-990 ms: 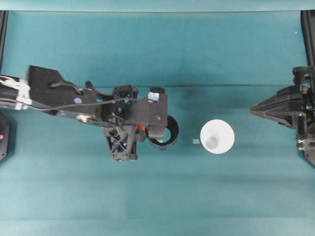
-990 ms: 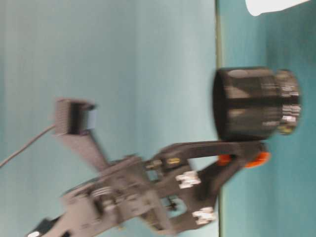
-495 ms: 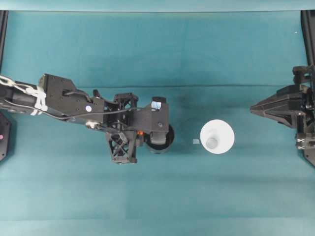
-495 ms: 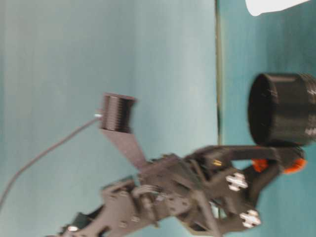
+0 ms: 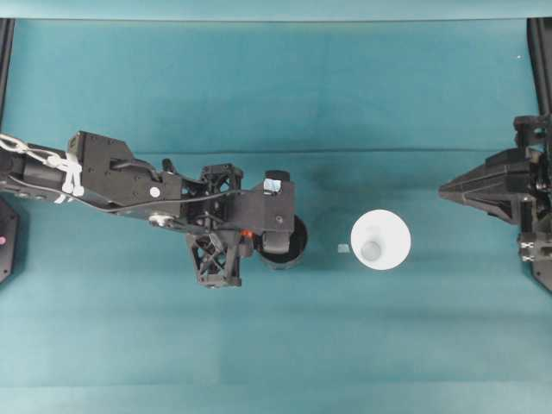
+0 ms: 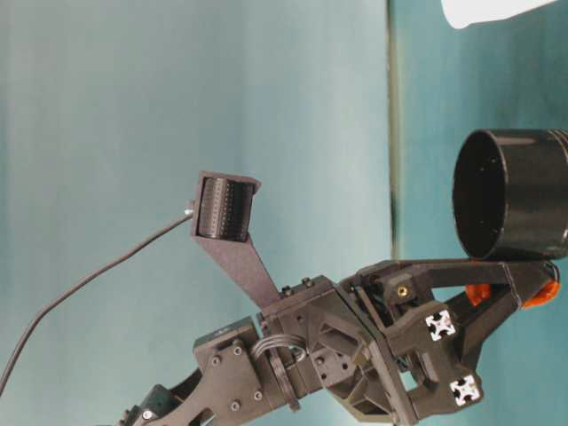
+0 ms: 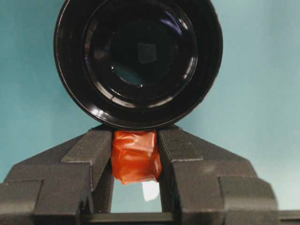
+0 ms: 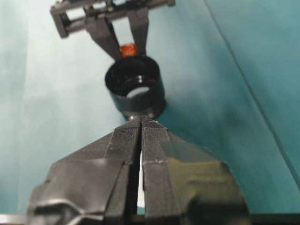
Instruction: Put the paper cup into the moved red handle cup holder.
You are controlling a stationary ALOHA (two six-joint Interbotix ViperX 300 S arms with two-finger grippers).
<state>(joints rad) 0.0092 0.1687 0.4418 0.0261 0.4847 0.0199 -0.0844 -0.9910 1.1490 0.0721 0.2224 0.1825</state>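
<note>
The left end effector (image 7: 136, 161) is closed on the red-orange handle tab (image 7: 136, 157) of the red handle cup holder (image 5: 289, 243), which stands upright just in front of its fingertips, mouth open upward. Past the holder, further from this end effector, the paper cup (image 5: 380, 240) stands alone on the teal desk (image 5: 276, 345), with a tiny pale scrap (image 5: 343, 249) between the two. The right end effector (image 8: 140, 123) is near the desk's edge, well apart from the cup, fingers pressed together on nothing.
</note>
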